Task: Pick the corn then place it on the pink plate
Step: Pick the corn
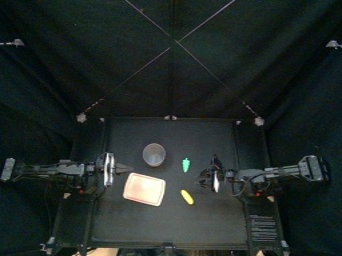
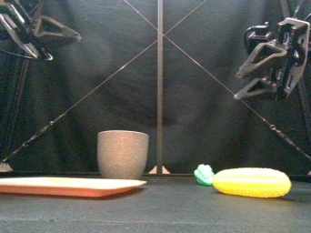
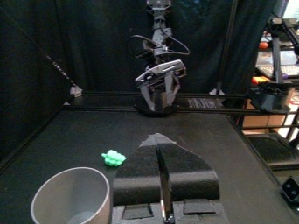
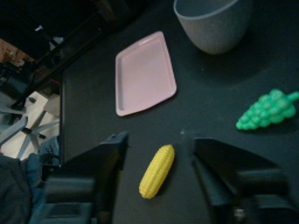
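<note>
Yellow corn [image 1: 189, 197] lying on the table [image 1: 214, 225], just beside the pink plate [image 1: 144, 188] on the right arm's side, not touching. Grey speckled cup [image 1: 155, 153] behind the plate, green grapes [image 1: 187, 161] back-right of it. Right gripper [image 4: 160, 140] raised beyond the corn, fingers spread wide, empty. Left gripper [image 3: 162, 149] raised off the plate's far side, fingers pressed together on nothing

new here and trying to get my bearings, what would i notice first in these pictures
A bright yellow toy corn cob lies at the front right, a small green toy grape bunch just beside it. A flat pink tray lies at the front left, with a tall grey speckled cup behind it. Above, the right tool hangs open, facing the corn.
</note>
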Robot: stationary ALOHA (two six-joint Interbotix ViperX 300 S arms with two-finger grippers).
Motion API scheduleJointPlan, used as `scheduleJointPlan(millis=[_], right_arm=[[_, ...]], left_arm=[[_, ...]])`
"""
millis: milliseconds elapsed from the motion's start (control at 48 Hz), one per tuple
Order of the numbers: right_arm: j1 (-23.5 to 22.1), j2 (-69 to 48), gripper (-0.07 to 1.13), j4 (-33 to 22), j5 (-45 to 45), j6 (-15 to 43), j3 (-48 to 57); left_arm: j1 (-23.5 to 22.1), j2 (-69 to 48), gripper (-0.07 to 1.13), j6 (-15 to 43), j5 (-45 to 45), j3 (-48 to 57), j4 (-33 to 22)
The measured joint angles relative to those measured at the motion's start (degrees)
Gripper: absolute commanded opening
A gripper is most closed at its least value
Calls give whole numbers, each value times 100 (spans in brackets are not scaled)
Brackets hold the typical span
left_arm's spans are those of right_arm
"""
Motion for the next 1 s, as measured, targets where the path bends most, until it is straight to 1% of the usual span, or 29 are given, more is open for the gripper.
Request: scheduleJointPlan(millis=[62,229,438,708,1000], right_arm=[[9,114,103,114,114,79,-44],[220,668,103,299,176,88,-255],[466,1661,103,519,255,88,-536],[756,2522,103,677,396,88,-932],[844,3217,103,844,439,88,-1195]], left_arm=[[0,0,-2,9,0,-9,0],[0,0,-2,9,0,0,0],[0,-9,-3,9,0,-9,18],[0,-9,-2,9,0,79,9],[-9,-9,-2,9,9,88,18]])
